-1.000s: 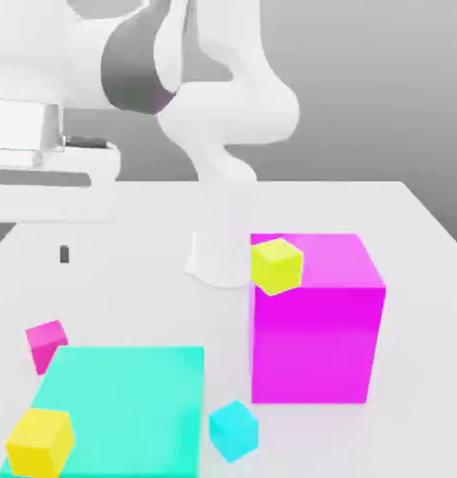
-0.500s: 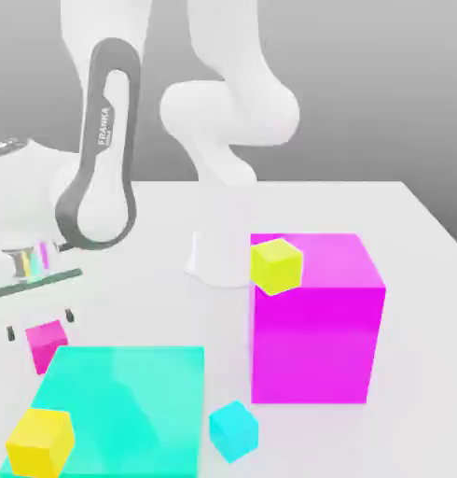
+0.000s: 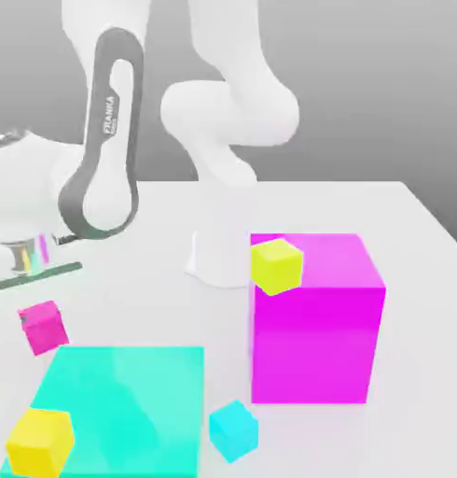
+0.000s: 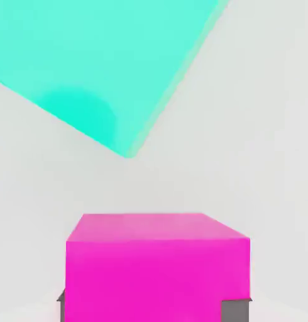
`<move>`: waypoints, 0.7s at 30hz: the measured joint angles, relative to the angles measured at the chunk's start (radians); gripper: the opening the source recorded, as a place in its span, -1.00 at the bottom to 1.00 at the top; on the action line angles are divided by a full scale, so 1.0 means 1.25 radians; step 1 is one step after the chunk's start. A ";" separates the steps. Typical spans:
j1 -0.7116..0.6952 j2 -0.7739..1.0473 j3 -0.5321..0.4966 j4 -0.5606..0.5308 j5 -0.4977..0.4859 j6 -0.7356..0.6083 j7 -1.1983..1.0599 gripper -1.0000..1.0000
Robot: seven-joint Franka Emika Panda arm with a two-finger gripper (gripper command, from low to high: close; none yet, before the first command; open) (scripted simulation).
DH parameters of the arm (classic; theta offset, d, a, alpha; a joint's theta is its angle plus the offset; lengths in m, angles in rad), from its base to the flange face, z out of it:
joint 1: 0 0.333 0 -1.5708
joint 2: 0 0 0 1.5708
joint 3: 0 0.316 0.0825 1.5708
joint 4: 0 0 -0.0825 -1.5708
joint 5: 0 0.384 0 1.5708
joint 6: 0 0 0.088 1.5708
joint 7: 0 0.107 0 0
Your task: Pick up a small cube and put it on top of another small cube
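The hand (image 4: 154, 305) is closed tight on the small magenta-pink cube (image 3: 43, 326), whose two sides are pressed by the dark fingers (image 4: 236, 310) in the hand view. In the exterior view the large cyan slab (image 3: 120, 406) is seen at seven o'clock on the white counter (image 3: 419, 243), the large magenta block (image 3: 316, 322) at four o'clock. The pink cube is found at eight o'clock, just beyond the slab's far corner. The lemon-yellow cube (image 3: 276, 265) is placed at the block's upper near corner. A golden-yellow cube (image 3: 39, 442) and a cyan cube (image 3: 234, 430) are seen lowest.
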 joint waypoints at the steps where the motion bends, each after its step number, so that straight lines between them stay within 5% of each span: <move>1: 0.013 -0.028 0.012 0.004 -0.023 -0.029 0.040 -1.00; 7: 0.101 -0.188 0.132 0.036 -0.087 -0.215 0.244 -1.00; 18: 0.238 -0.465 0.391 0.098 -0.076 -0.554 0.520 -1.00; 21: 0.254 -0.481 0.424 0.072 -0.069 -0.544 0.551 -1.00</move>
